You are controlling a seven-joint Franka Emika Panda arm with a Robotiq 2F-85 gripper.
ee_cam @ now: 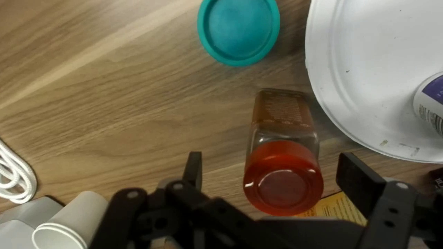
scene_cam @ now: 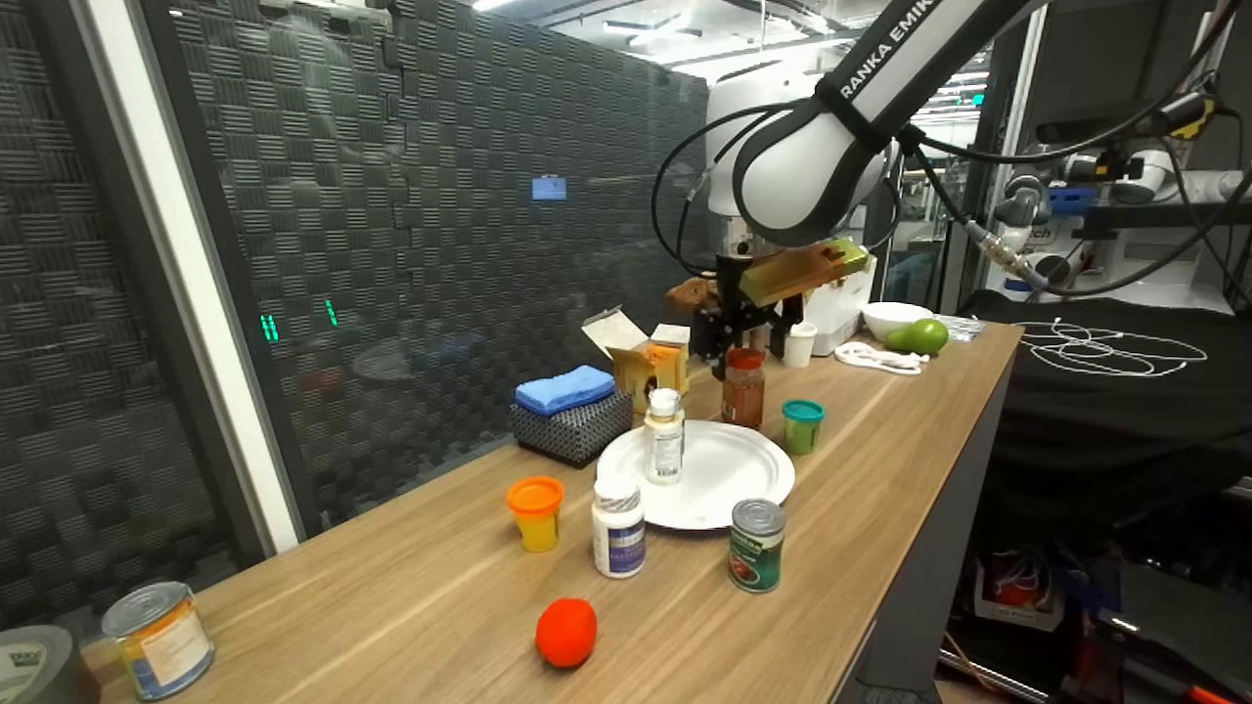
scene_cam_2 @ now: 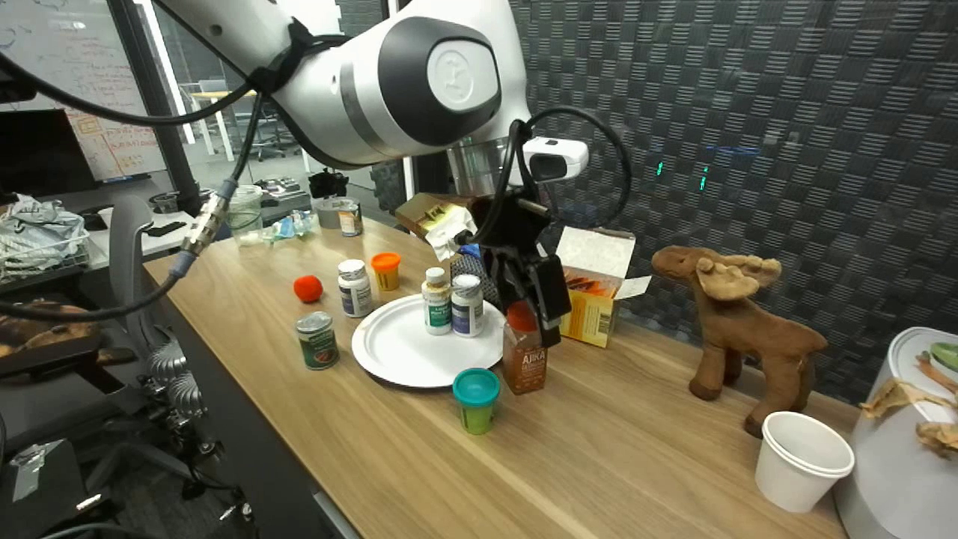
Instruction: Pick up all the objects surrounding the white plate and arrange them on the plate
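1. The round, flat, white plate (scene_cam_2: 389, 355) lies on the brown wood-grain table (scene_cam_2: 352, 464); unless said otherwise, hours are read around the plate's middle in an exterior view.
2. On the plate stand two upright bottles: the white bottle with a green label (scene_cam_2: 437, 311) at 1 o'clock and the white bottle with a purple label (scene_cam_2: 468, 311) at 2. I cannot tell whether they touch.
3. Just outside the rim, at 4 o'clock, stands the red-capped, square-sided clear bottle (ee_cam: 282, 173) with brown contents.
4. The black gripper (ee_cam: 271, 173) is over this bottle, jaws spread wide; in the wrist view one finger sits at 9 o'clock of the red cap, the other at 3, both apart from it.
5. Just beside the rim, at 5 o'clock, is the light-green cup with a teal lid (scene_cam_2: 477, 408).
6. At 9 o'clock stands the dark green tin can (scene_cam_2: 318, 343); at 10, the third white bottle (scene_cam_2: 355, 290); at 11, the yellow cup with an orange lid (scene_cam_2: 386, 273).
7. Farther out at 10 lies the bright red ball (scene_cam_2: 307, 288).
8. At 3 o'clock stands the open yellow cardboard box (scene_cam_2: 586, 318), with the brown plush moose (scene_cam_2: 756, 333) beyond.
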